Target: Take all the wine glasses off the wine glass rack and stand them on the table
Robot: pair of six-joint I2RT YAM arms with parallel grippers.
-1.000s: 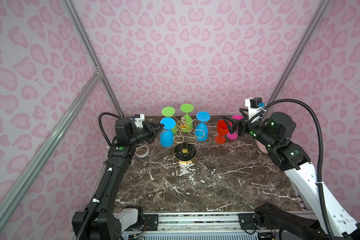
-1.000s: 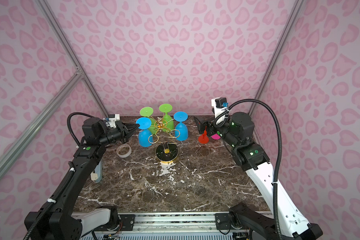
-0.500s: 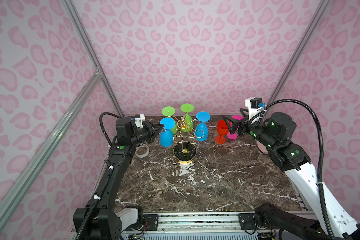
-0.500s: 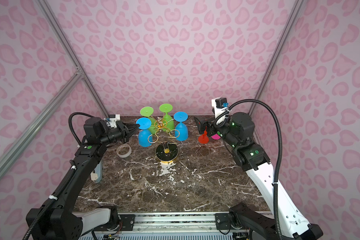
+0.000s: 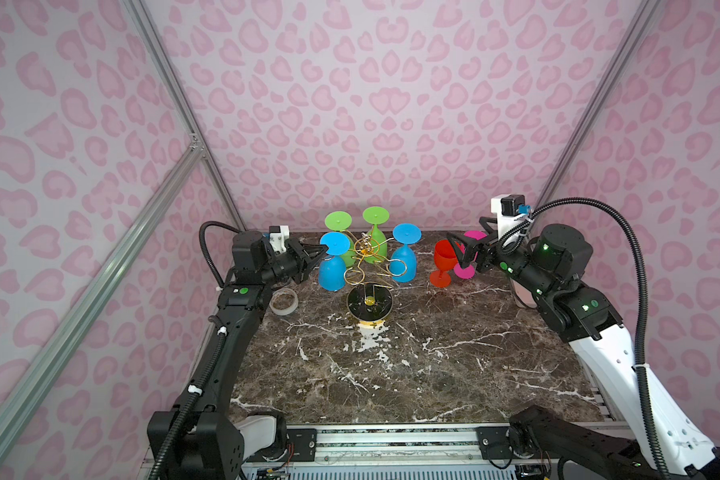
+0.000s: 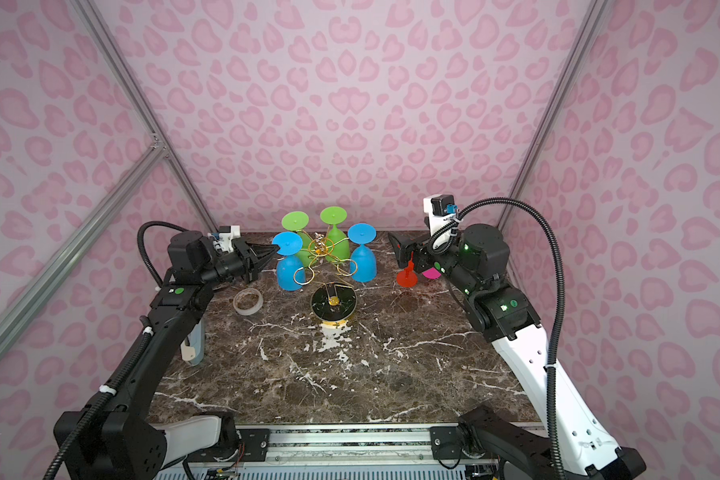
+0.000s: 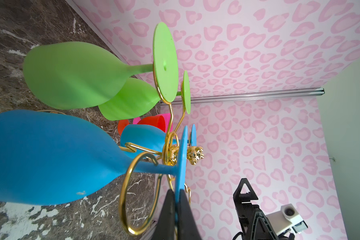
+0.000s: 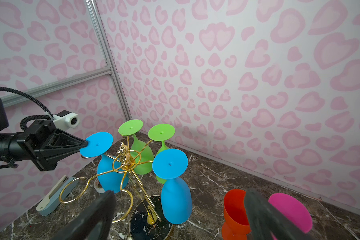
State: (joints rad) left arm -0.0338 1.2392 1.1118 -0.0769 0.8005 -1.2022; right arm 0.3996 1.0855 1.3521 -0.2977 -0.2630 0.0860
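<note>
Four glasses hang bowl-down on the wine glass rack (image 5: 369, 305), which stands toward the back of the marble surface (image 5: 391, 374).
- Two green glasses (image 5: 376, 248) hang on the rear arms.
- One blue wine glass (image 5: 331, 272) hangs on the rack's left side. Its stem passes through a gold loop, and its round foot is pinched at the edge by the left end effector (image 5: 319, 251), whose fingers (image 7: 170, 207) are closed flat on it.
- One second blue glass (image 5: 404, 264) hangs on the right side, untouched.
- One red glass (image 5: 443, 259) and one pink glass (image 8: 289, 209) stand upright to the rack's right.
- Right end effector (image 5: 463, 246): spread wide, holding nothing. The red glass stands in the gap beside one finger, with the pink glass beyond that finger. Whether the finger touches either glass cannot be told.
- One tape roll (image 5: 284, 301) and one stapler (image 8: 56, 195) lie on the surface at left.
</note>
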